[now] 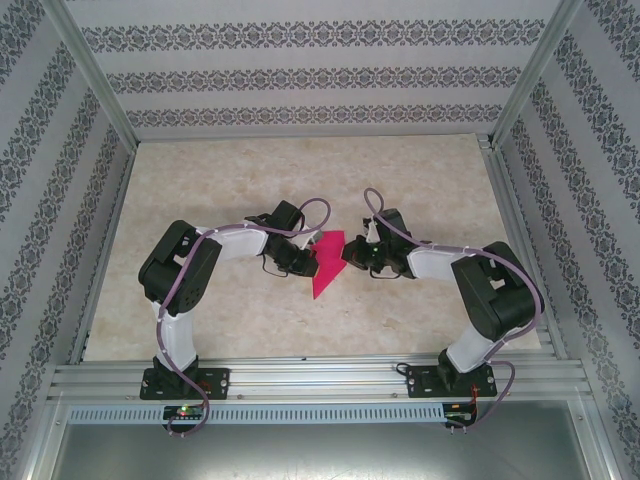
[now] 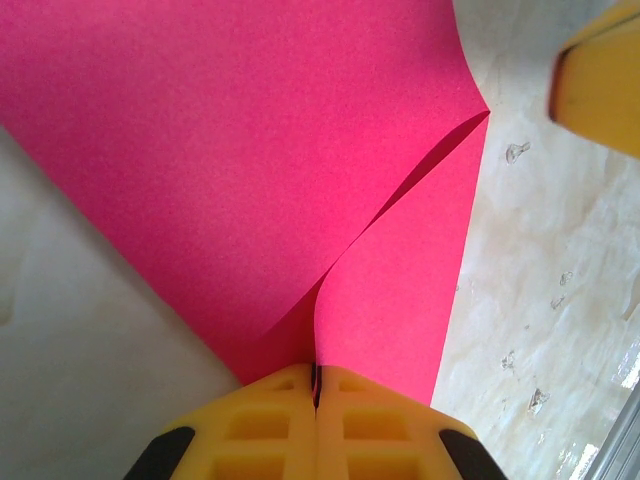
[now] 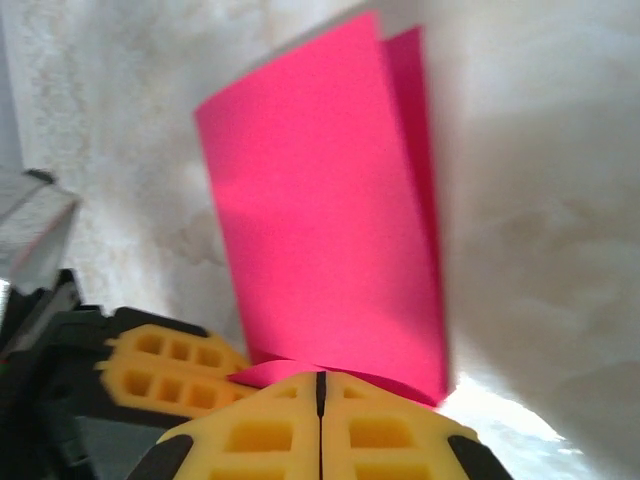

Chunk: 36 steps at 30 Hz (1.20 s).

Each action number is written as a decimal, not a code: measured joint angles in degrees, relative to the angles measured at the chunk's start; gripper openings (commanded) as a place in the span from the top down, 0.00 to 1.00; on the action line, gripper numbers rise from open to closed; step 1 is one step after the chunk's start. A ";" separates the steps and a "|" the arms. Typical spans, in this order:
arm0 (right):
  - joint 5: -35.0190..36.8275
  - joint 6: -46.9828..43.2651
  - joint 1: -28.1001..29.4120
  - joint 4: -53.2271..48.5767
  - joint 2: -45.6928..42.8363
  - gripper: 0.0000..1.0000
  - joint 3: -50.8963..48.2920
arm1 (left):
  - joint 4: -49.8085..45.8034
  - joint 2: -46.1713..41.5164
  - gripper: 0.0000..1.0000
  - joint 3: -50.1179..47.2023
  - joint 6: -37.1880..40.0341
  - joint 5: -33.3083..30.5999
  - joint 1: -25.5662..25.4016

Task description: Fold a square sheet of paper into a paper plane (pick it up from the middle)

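Jaws either side, tight on folded sheet of paper.

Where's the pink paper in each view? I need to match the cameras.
Top external: paper mid-table, between the left gripper and right gripper.
Left wrist: it covers the upper left and centre, its edge pinched in the left gripper at the bottom.
Right wrist: centre, folded double, pinched in the right gripper at the bottom.
Shared landmark: the marbled table under the paper.
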 measured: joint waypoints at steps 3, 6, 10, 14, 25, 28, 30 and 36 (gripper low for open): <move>-0.66 0.22 1.62 0.22 0.48 0.92 1.29 | -0.07 0.00 0.98 0.07 0.00 0.00 0.00; -1.27 0.48 2.95 1.46 2.14 0.92 2.21 | -0.24 0.00 0.97 0.17 0.00 -0.07 0.00; -1.68 1.16 3.50 3.02 5.18 0.92 2.29 | -0.81 0.00 0.96 0.42 0.00 -0.42 0.00; -1.49 1.60 3.54 3.45 7.72 0.93 2.27 | -1.09 0.00 0.93 0.52 0.00 -0.63 0.00; -0.79 1.75 3.72 6.12 8.44 0.94 0.87 | -6.05 -4.37 0.64 1.38 -0.37 -7.04 0.26; -0.76 1.75 3.72 6.16 8.44 0.95 0.85 | -6.60 -8.52 0.76 1.29 -2.29 -8.48 0.37; -0.76 1.77 3.72 6.19 8.41 0.95 0.85 | -6.38 -11.41 0.84 0.98 -3.74 -7.48 0.37; -0.74 1.97 3.72 6.47 8.41 0.94 0.70 | -4.31 -12.37 0.93 0.50 -7.89 1.49 -0.81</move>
